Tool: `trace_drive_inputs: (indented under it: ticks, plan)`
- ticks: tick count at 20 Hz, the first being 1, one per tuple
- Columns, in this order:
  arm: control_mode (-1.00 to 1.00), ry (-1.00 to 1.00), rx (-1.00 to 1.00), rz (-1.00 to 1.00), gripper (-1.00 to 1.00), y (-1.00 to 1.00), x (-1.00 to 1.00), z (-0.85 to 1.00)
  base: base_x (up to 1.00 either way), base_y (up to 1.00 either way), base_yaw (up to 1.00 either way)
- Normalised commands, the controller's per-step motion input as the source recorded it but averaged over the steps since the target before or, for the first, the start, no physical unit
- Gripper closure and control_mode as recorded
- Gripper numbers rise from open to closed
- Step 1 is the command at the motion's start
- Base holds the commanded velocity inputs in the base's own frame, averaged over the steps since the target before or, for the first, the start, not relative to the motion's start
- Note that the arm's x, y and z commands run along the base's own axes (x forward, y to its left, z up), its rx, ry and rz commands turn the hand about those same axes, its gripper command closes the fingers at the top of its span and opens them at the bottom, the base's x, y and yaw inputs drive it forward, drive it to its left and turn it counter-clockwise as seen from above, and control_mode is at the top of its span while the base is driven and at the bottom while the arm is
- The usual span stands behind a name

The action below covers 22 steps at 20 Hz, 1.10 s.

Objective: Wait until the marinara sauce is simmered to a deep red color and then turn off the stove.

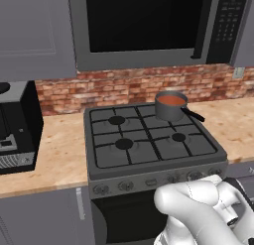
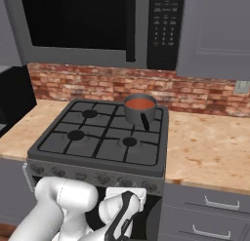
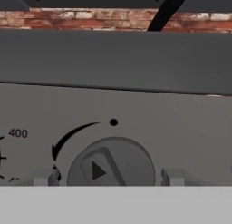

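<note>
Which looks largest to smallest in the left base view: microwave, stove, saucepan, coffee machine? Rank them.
1. Stove
2. Microwave, cut off at the top, so its rank against the stove is unsure
3. Coffee machine, partly out of frame
4. Saucepan

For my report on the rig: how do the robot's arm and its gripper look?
The arm is glossy white, built of rounded, bulbous segments with dark bands at the joints. The gripper ends in two small grey block-shaped fingertips. No cables or markings are visible.
</note>
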Motion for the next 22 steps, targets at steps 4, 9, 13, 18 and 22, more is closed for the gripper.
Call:
trace_drive_inputs:
  ticks: [4, 9, 13, 18, 22]
  plan:
    - [-1.00, 0.00, 0.00, 0.00, -1.00, 0.00, 0.00, 0.00, 0.00, 0.00, 0.00]
    - [-1.00, 0.00, 0.00, 0.00, 1.00, 0.00, 0.00, 0.00, 0.00, 0.00, 0.00]
    - [-1.00, 0.00, 0.00, 0.00, 1.00, 0.00, 0.00, 0.00, 0.00, 0.00, 0.00]
    - [-1.00, 0.00, 0.00, 0.00, 1.00, 0.00, 0.00, 0.00, 0.00, 0.00, 0.00]
    - [-1.00, 0.00, 0.00, 0.00, 1.00, 0.00, 0.00, 0.00, 0.00, 0.00, 0.00]
